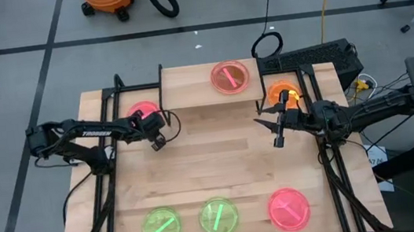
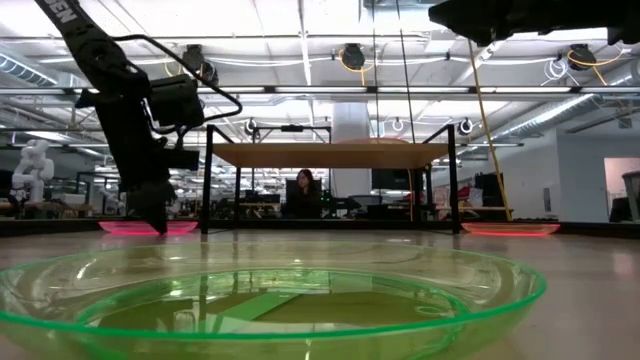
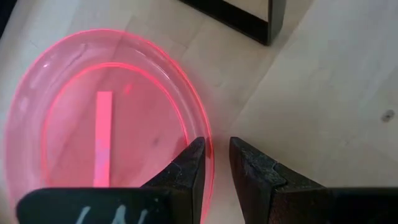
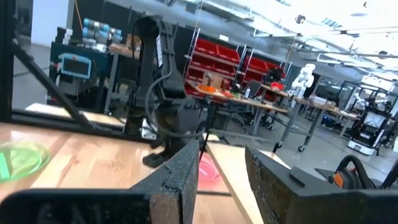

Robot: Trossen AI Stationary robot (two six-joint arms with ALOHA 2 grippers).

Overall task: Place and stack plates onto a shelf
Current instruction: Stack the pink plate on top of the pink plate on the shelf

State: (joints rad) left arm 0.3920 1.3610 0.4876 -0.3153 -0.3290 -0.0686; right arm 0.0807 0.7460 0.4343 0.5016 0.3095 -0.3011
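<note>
From my station, much of the pink plate (image 1: 141,110) by the left pincer (image 1: 158,142) is hidden from overhead: the arm covers its near side, so only an arc shows. The wrist camera fills it in. My left pincer (image 3: 216,163) sits low at that plate's rim, one dark finger over the rim's edge and the other on the bare wood outside it, with a narrow gap between them; the rim looks to run through the gap, but I cannot tell whether the fingers are pinching it.

The orange plate (image 1: 284,94) lies partly under the right arm, just behind the right pincer (image 1: 277,129), which hangs clear above the table. In its own camera the two fingers stand slightly spread with nothing between them (image 4: 222,163).

The shelf (image 1: 209,86) is a pale wood board on thin black legs, beyond both pincers and between them. One pink plate (image 1: 230,77) with a bright streak lies on it, toward the right pincer's side. From table height I see only the board's edge, not its top.

On the table's near edge, well away from both pincers, lie two green plates (image 1: 161,226) (image 1: 218,216) and a third pink plate (image 1: 289,208). All are shallow, round, see-through plastic. The table-height camera looks across one green plate (image 2: 270,300), cut off at the bottom.
</note>
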